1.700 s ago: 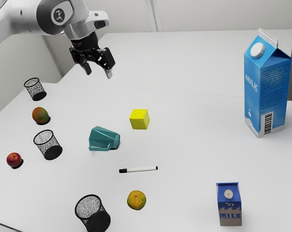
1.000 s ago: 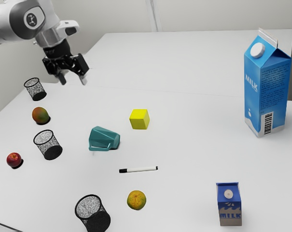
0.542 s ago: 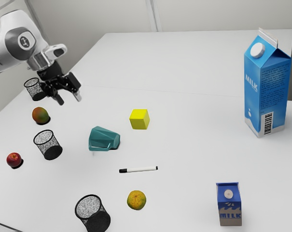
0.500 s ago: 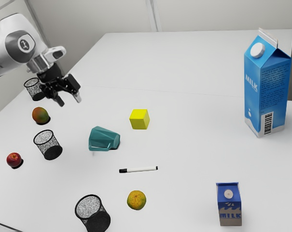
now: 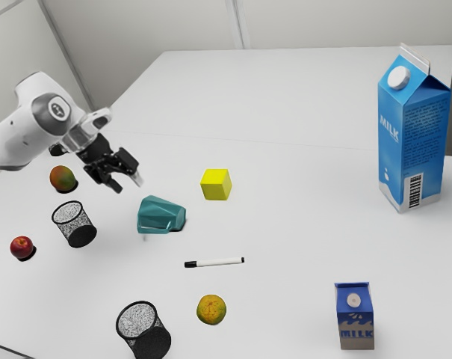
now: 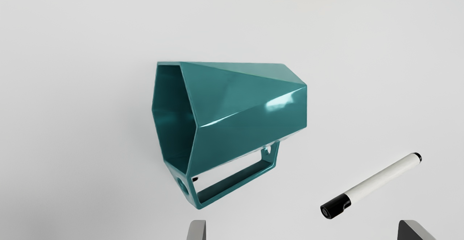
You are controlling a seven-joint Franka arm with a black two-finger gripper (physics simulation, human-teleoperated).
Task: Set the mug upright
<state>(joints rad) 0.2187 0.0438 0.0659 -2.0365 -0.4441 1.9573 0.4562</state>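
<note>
- My pincer (image 5: pixel 128 185) hangs above the worktop (image 5: pixel 300 239), fingers well apart.
- I see the mug (image 5: pixel 161 215) lying on its side, between the yellow cube (image 5: pixel 216 185) and the marker (image 5: pixel 218 262).

A plain room resembling a robotics lab: a white, jointed robot arm (image 5: pixel 20 142) holds its black two-finger gripper (image 5: pixel 128 185) in the air. A smooth white table (image 5: pixel 300 232) spreads below the jaws; pale grey, seamed walls (image 5: pixel 158 26) rise beyond them.
</note>
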